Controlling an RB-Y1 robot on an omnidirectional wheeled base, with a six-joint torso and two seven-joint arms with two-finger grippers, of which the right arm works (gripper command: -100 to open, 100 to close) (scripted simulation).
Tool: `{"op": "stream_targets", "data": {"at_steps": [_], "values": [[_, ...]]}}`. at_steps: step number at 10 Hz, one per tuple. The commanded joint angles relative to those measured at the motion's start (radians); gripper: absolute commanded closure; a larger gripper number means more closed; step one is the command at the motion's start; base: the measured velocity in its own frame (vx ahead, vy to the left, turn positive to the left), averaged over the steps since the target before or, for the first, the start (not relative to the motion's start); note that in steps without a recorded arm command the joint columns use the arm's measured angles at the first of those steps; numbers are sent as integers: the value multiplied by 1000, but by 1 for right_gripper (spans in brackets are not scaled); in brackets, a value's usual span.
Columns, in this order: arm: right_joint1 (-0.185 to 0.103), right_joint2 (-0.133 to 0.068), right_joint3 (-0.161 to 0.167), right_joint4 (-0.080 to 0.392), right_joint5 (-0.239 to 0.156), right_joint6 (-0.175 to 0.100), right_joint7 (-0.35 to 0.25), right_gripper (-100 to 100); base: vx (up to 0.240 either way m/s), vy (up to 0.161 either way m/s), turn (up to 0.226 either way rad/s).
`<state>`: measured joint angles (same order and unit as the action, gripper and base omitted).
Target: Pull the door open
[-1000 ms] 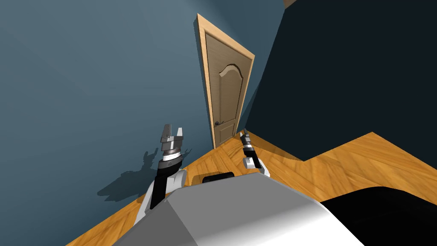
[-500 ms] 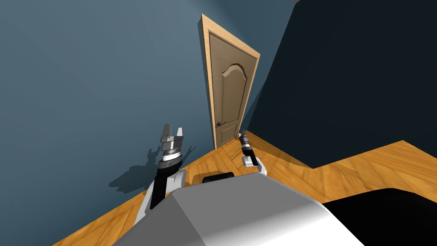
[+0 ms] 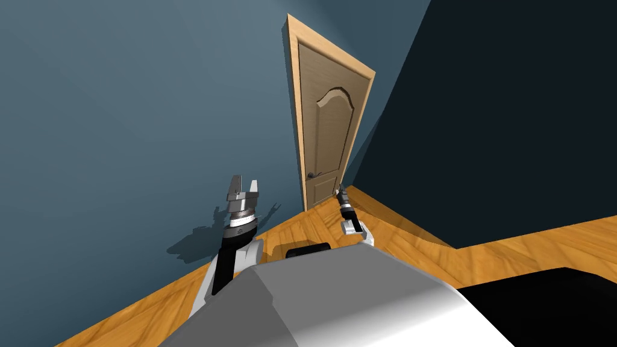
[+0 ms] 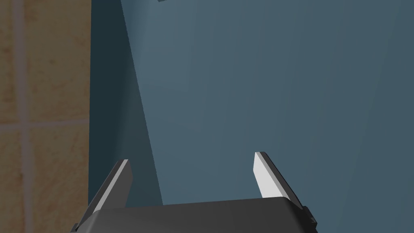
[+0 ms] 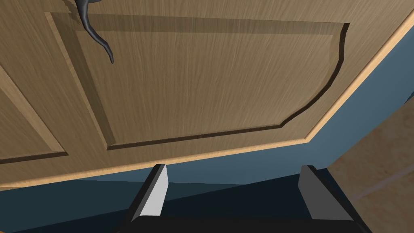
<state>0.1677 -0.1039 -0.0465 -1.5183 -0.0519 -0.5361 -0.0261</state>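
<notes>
A brown wooden panelled door [image 3: 325, 126] in a lighter wood frame stands closed in the blue wall ahead, with a dark lever handle [image 3: 311, 175] on its left side. In the right wrist view the door panel [image 5: 210, 77] looms close and the dark lever handle [image 5: 95, 34] curves down near the top. My right gripper [image 5: 232, 186] is open, pointing at the door with nothing between its fingers; in the head view the right gripper [image 3: 341, 193] hangs just short of the door's lower right. My left gripper [image 3: 242, 188] is raised beside the blue wall, open and empty [image 4: 194, 178].
A dark wall [image 3: 494, 120] runs along the right and meets the door wall at a corner. The wooden floor [image 3: 422, 235] lies between me and the door. A black area [image 3: 542, 307] shows at the bottom right.
The whole head view has shifted: I have turned or moved, so the door sits slightly further right and nearer. My right gripper has crept a little closer to the door.
</notes>
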Motion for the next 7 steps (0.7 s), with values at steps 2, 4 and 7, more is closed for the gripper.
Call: {"op": "stream_targets", "data": {"at_steps": [2,4,7], "values": [[-35,-8,-3,71,4,-9,-5,-100,26,-44,107],[-60,-16,-5,124,7,-19,-9,-100,32,-39,100],[-111,-31,-8,213,13,-37,-19,-100,42,-44,110]]}}
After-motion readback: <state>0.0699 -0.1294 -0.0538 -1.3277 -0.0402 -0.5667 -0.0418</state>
